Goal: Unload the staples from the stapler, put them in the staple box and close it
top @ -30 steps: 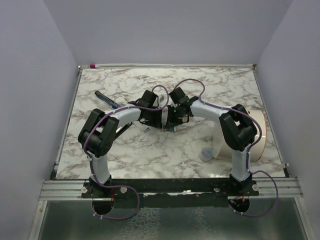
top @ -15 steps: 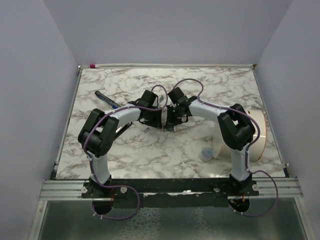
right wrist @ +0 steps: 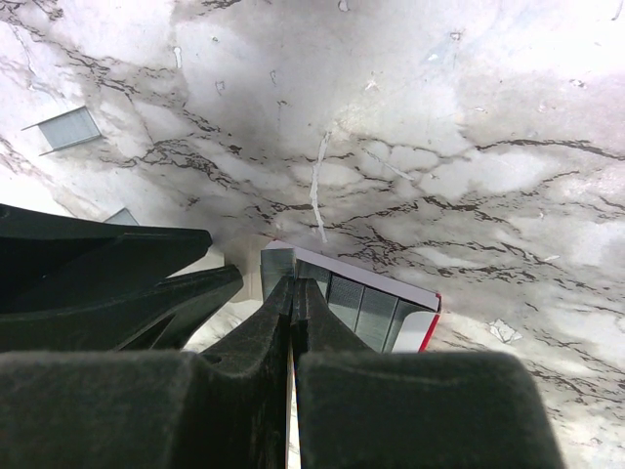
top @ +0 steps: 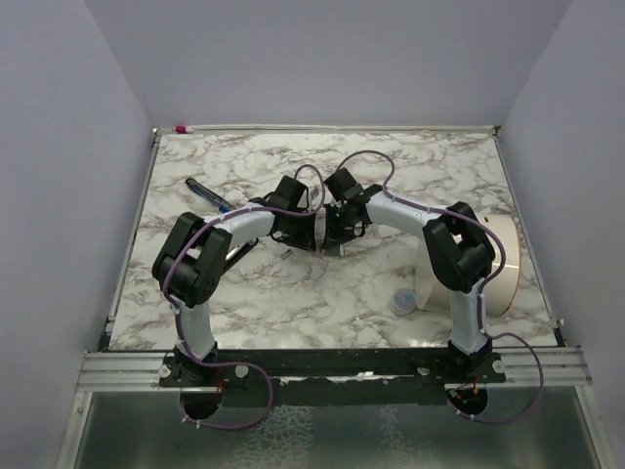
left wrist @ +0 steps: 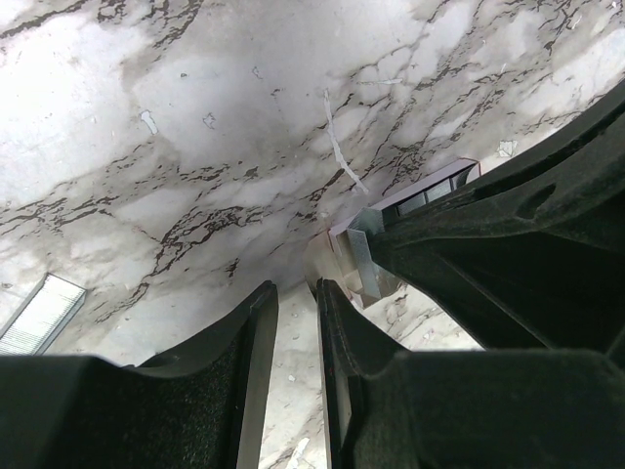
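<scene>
The stapler lies partly hidden by my left arm. A small white box with a red edge [right wrist: 410,289] lies on the marble and holds several silvery strips of staples [right wrist: 276,266]. My right gripper [right wrist: 293,283] is shut, its tips pressed against the end strip, which stands up at the box's left end [left wrist: 366,262]. My left gripper [left wrist: 295,285] faces it from the other side. Its jaws stand narrowly apart, with bare marble showing between them. The box's pale end lies just past those tips; I cannot tell whether they touch it. From above, both grippers [top: 314,237] [top: 334,237] meet at mid-table.
Loose staple strips lie on the marble [right wrist: 66,129] [right wrist: 122,216] [left wrist: 39,313]. A blue-black piece [top: 208,193] lies back left. A large white roll [top: 503,264] and a small clear cap [top: 400,301] sit by the right arm. A pink-tipped piece [top: 182,128] rests at the back rim.
The right wrist has edged slightly to the left, closer to the left gripper. Both grippers keep the same opening.
</scene>
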`<state>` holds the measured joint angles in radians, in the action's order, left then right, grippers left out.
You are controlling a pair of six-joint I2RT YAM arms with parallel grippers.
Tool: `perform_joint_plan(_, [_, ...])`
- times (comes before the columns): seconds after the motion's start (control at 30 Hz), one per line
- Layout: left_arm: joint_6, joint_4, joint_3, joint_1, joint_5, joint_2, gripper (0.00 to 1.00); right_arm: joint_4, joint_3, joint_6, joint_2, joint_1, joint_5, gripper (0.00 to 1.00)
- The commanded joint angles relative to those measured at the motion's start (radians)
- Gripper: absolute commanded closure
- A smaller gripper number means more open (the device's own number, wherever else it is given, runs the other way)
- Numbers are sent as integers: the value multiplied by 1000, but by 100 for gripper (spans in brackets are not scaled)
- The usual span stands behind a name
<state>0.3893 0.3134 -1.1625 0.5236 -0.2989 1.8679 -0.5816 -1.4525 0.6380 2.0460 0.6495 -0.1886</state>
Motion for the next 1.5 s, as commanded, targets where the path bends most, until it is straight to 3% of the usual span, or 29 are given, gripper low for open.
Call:
perform_joint_plan(0.0, [-43,12,9,12,-17,-32,73,-54,-42,-17,28,36,62,99])
perform_joint_plan(0.7, [-42,9,8,12,-37,-35,73,-138,-100,-31,57,68,112,96])
perform_joint_plan(1.47, [-42,7,7,12,-48,-44,73,-107,-112,-50,50,76,71,90])
